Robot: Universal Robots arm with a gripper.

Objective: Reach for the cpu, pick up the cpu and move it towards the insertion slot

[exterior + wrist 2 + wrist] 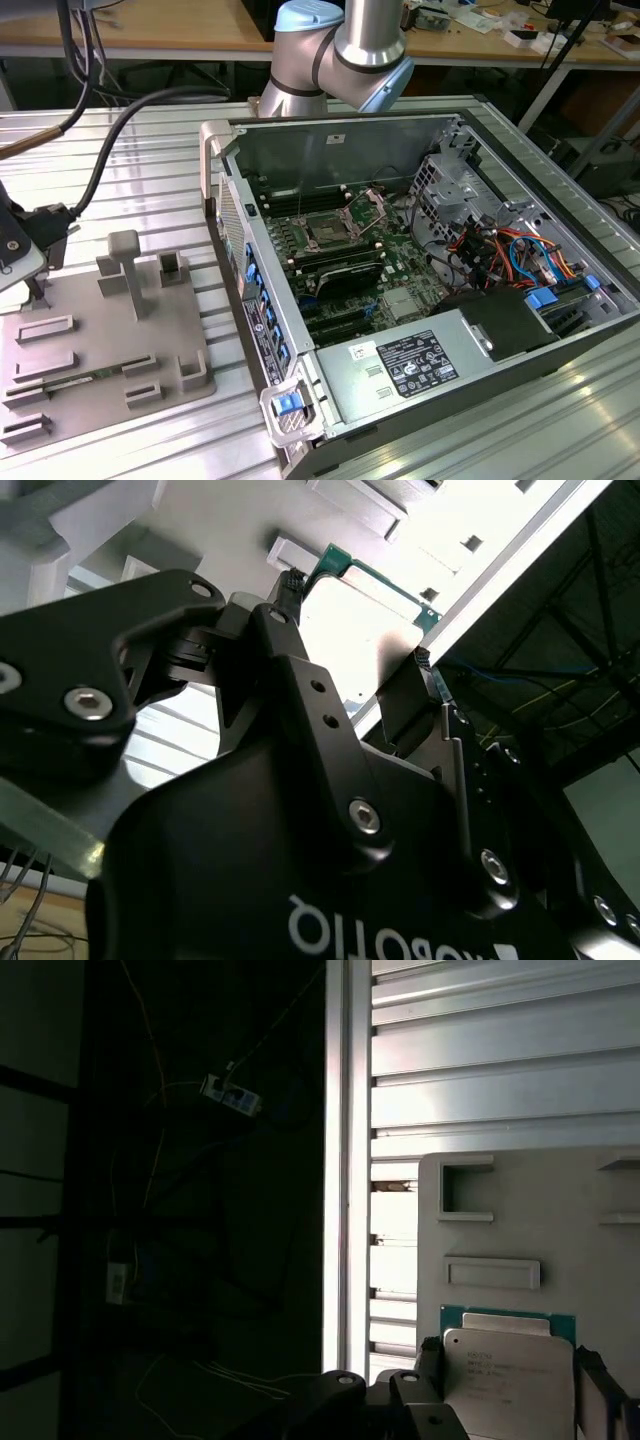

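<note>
Fingers [415, 685] are closed on the cpu [505, 1380], one against each of two opposite edges. In both wrist views the chip exactly spans the gap between them. I judge edge contact to be the reason for this hold: it keeps the silvery lid and the underside free of pressure and keeps the chip flat and square to my wrist.

Location of the cpu [365, 610]: between my fingers, directly in front of the grey tray [520, 1210], with its green rim showing around the lid. The chip is raised well clear of the tray.

My tool end [30, 240] sits at the exterior view's left edge, over the left part of the grey tray [100, 330], which lies on the slatted metal surface [150, 150].

The insertion slot [328, 232] is on the green motherboard [400, 290] inside the open computer case [330, 140], well apart from the tray toward the exterior view's right. Its retention frame [366, 205] is swung up, so the socket is uncovered to receive the chip.

Status, by my judgement: grasp made; transfer toward the slot not yet covered.
</note>
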